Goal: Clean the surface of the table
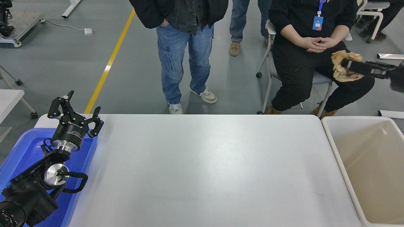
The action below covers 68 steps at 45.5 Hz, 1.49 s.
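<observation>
Far left: left black gripper (75, 111) parked over a blue plastic tray (22, 148) at the desk's left end, fingers spread wide, holding nothing. Centre: the desk, a large matte white rectangular tabletop with rounded corners (202, 170), fills about a third of the head view and carries no loose item on its visible surface. Behind it, a person standing in blue jeans (184, 60) and a person seated in black (311, 53). Right: beige rectangular plastic bin (372, 170) just beside the desk's right edge, nothing visible inside. Upper right: right black gripper (348, 64) raised high, well apart from the desk, fingers closed on a crumpled tan paper wad (339, 71). Judgement: the wad looks light, soft and crushable, not fragile or slippery; a pinch across its bulk should hold, though loose folds could slip. The desk itself is stiff and smooth, so scraps should slide easily. Wad appears not yet over the bin.
</observation>
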Each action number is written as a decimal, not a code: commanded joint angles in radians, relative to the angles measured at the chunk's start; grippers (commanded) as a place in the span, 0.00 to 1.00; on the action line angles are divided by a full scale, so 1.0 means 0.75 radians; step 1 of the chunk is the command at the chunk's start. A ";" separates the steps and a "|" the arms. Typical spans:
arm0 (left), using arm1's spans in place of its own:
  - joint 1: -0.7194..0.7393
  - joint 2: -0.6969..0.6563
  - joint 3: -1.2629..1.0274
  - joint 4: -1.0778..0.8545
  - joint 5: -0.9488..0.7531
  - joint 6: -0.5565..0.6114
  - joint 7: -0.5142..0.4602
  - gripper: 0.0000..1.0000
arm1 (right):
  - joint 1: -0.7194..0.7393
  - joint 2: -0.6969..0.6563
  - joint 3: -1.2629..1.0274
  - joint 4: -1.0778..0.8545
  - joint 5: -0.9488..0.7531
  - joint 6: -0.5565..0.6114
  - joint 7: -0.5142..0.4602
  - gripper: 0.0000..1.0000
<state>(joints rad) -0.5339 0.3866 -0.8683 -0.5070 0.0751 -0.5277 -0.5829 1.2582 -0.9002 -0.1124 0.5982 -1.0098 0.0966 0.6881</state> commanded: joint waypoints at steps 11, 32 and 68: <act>0.000 0.000 0.000 -0.001 0.000 0.000 0.000 1.00 | -0.215 0.198 0.009 -0.615 0.252 0.061 -0.159 0.00; 0.000 0.000 0.000 0.001 0.000 0.000 0.000 1.00 | -0.371 0.268 0.017 -0.749 0.481 0.055 -0.594 0.00; 0.000 0.000 0.000 -0.001 0.000 0.000 0.000 1.00 | -0.694 0.562 0.033 -0.836 0.798 -0.090 -0.893 0.00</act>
<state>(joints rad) -0.5338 0.3866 -0.8685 -0.5068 0.0752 -0.5277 -0.5829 0.7838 -0.5477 -0.0888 -0.0204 -0.4469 0.0753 0.0674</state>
